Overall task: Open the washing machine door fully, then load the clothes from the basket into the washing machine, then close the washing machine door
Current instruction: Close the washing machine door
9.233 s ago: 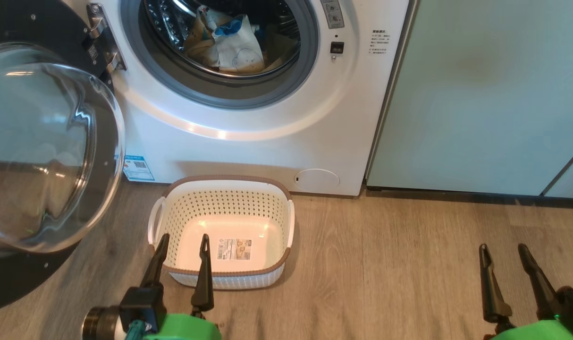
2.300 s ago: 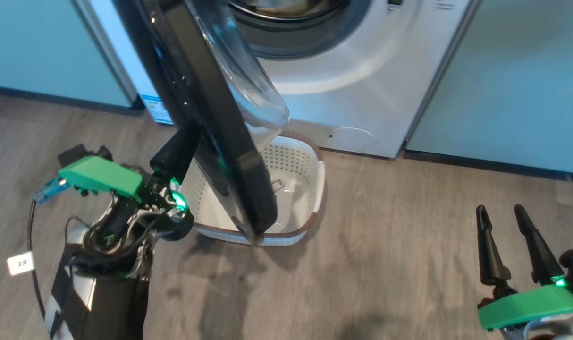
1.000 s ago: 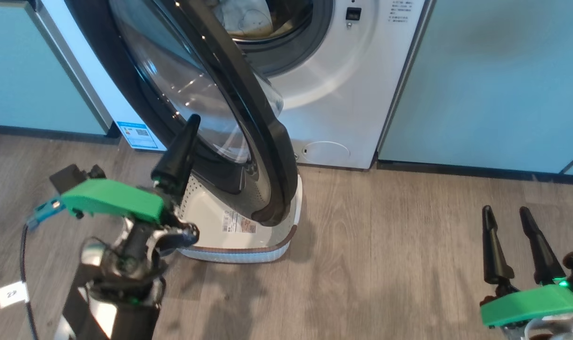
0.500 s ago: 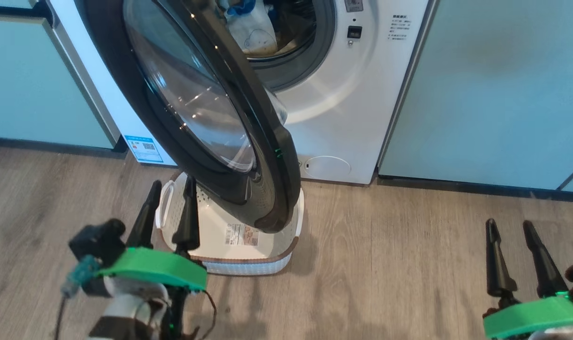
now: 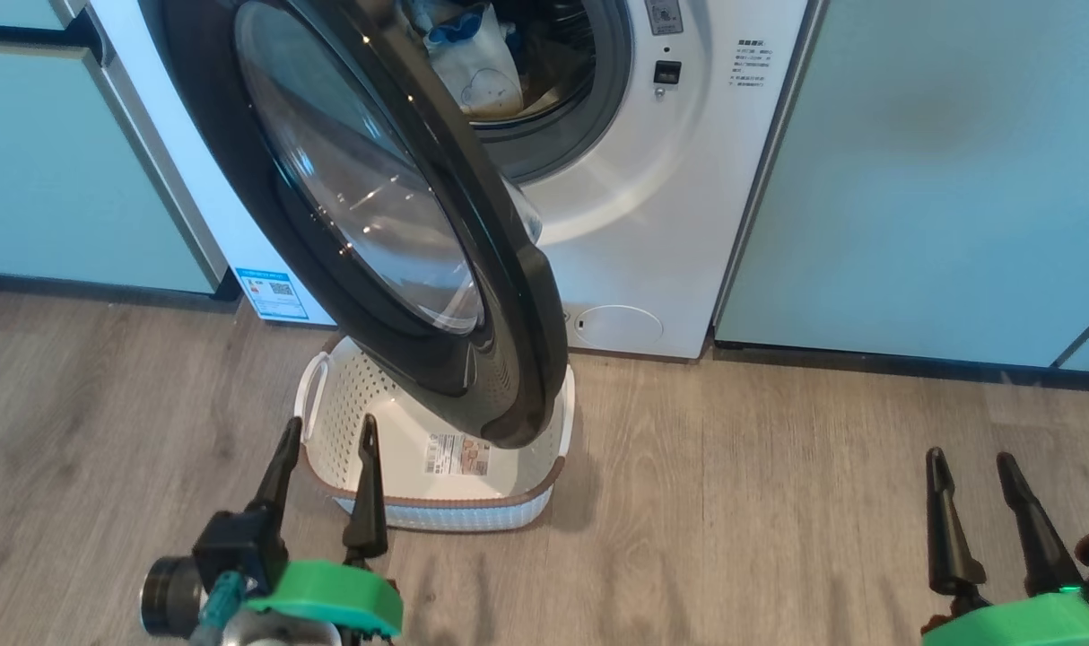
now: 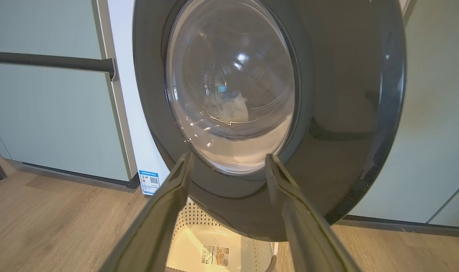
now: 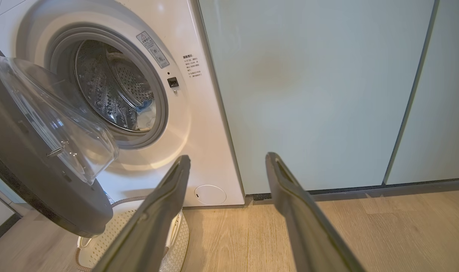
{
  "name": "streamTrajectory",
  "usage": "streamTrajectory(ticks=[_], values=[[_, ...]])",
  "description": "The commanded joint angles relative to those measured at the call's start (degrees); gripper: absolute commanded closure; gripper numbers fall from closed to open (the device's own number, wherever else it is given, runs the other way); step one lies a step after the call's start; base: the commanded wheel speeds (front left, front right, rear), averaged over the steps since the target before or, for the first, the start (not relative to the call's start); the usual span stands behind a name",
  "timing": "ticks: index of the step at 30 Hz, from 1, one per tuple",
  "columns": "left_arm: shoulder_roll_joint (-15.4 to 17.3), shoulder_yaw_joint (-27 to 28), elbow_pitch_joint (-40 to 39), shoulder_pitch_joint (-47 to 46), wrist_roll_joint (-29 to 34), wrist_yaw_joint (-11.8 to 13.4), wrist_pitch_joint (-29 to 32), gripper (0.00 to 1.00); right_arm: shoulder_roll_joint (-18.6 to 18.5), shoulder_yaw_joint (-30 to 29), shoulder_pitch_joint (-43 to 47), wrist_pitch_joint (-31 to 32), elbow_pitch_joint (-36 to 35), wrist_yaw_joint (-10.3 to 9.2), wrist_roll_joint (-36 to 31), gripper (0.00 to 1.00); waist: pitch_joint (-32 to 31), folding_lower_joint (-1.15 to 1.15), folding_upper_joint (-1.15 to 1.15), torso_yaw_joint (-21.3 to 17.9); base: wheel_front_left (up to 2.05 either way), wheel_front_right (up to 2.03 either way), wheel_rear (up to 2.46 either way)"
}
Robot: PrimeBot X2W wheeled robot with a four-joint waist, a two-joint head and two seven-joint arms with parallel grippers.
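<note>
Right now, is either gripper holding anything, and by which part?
Nothing is held. The left gripper is open, off the washing machine door; the right gripper is open too.

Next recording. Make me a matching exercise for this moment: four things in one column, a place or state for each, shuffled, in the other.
1. round, glossy black-ringed glass washing machine door
2. cream-white perforated plastic basket
3. pale printed clothes
4. left gripper

a. inside the white washing machine
b. partway open, over the basket
c. open, near the basket's front rim
d. empty of clothes

Pairs: 1-b, 2-d, 3-a, 4-c
</note>
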Motion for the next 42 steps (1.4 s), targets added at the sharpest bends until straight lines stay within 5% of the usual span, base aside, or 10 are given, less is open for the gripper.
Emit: streamTrajectory(ticks=[1, 27, 28, 31, 42], values=[[1.01, 2.04, -2.11, -1.21, 0.6, 0.54, -0.65, 0.0, -0.32, 0.83, -1.36, 0.12, -2.17, -0.16, -0.72, 0.0, 0.05, 0.0, 0.0, 0.04, 0.0, 0.0, 0.0], [0.8, 0.41, -2.28, -0.19, 1.33, 1.58, -0.73, 0.0, -0.27, 0.52, -0.51, 0.77, -3.04, -0.16, -1.39, 0.0, 0.19, 0.0, 0.0, 0.12, 0.0, 0.0, 0.0], [0.79, 0.38, -2.21, -0.23, 1.31, 1.57, -0.75, 0.0, -0.27, 0.47, -0.49, 0.8, -3.04, -0.16, -1.36, 0.07, 0.19, 0.0, 0.0, 0.14, 0.0, 0.0, 0.0], [0.81, 0.23, -2.04, -0.24, 1.31, 1.56, -0.79, 0.0, -0.27, 0.41, -0.48, 1.01, -3.02, -0.16, -1.2, 0.96, 0.12, 0.0, 0.0, 0.15, 0.0, 0.0, 0.0], [0.6, -0.62, -1.61, -0.65, 1.47, 1.53, -0.89, 0.0, -0.27, 0.47, -0.44, 1.88, -2.43, -0.16, -1.42, 1.0, -0.21, 0.0, 0.0, 1.57, 0.0, 0.0, 0.0]])
